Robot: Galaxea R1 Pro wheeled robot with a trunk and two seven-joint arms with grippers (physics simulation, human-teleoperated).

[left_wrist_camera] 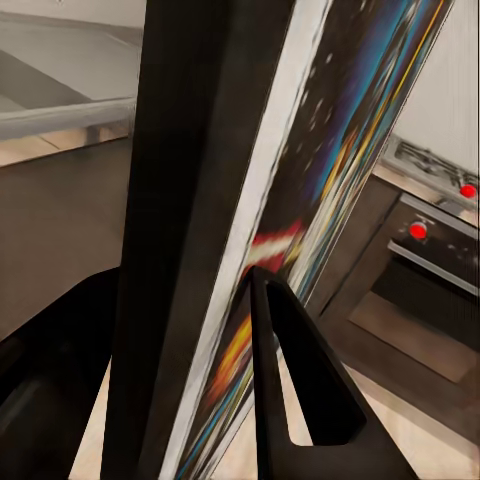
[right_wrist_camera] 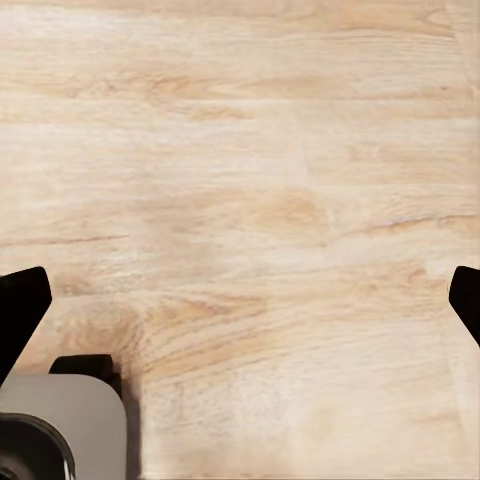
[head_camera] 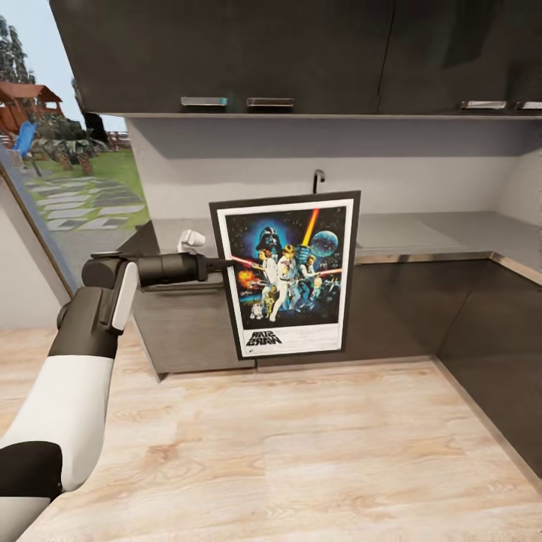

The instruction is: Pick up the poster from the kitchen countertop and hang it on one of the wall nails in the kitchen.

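From the head camera I see my left gripper (head_camera: pixel 223 263) with its jaws clamped on the left edge of the poster (head_camera: pixel 287 272), which hangs upright in the air in front of the dark lower cabinets (head_camera: pixel 406 309), clear of the grey kitchen countertop (head_camera: pixel 436 233) and its tap (head_camera: pixel 318 179) behind it. In my left wrist camera the poster (left_wrist_camera: pixel 300 200) runs edge-on between the 2 fingers (left_wrist_camera: pixel 275 340). My right gripper (right_wrist_camera: pixel 240 300) points down at the wooden floor (right_wrist_camera: pixel 240 150) with its jaws wide apart.
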